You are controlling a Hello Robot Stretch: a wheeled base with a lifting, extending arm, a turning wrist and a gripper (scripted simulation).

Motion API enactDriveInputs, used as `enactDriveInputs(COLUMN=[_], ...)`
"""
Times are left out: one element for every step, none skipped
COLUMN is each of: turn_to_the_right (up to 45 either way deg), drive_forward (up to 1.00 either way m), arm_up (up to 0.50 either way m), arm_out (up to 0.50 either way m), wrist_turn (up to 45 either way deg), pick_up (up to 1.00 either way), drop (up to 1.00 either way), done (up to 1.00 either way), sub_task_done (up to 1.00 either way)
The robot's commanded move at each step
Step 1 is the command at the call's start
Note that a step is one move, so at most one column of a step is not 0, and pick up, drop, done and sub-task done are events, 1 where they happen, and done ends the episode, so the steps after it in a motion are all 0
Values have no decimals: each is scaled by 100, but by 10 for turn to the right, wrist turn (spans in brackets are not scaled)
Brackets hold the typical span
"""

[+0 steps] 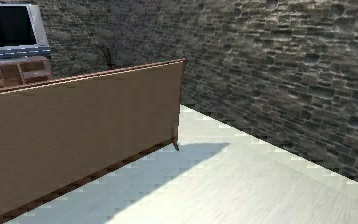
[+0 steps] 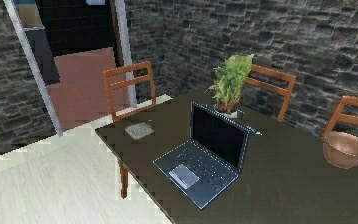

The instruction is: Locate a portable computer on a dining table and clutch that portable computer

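A dark laptop (image 2: 207,152) stands with its lid raised on a dark dining table (image 2: 287,190) in the arm side view, near the table's front edge. Its screen faces the view's lower left and its keyboard lies flat on the tabletop. A potted green plant (image 2: 230,84) stands just behind the laptop.
A small grey object (image 2: 139,130) lies at the table's left end and a brown bowl (image 2: 346,149) at its right. Wooden chairs (image 2: 129,88) (image 2: 272,88) stand behind the table, before a stone wall. In the forward view a brown sofa back (image 1: 82,130) fills the left, a television (image 1: 15,28) beyond it.
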Motion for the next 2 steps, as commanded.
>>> enactDriveInputs(turn_to_the_right=[0, 0], drive_forward=[0, 0], arm_up=[50, 26], arm_out=[0, 0], wrist_turn=[0, 0], pick_up=[0, 0], drop=[0, 0], done=[0, 0], sub_task_done=[0, 0])
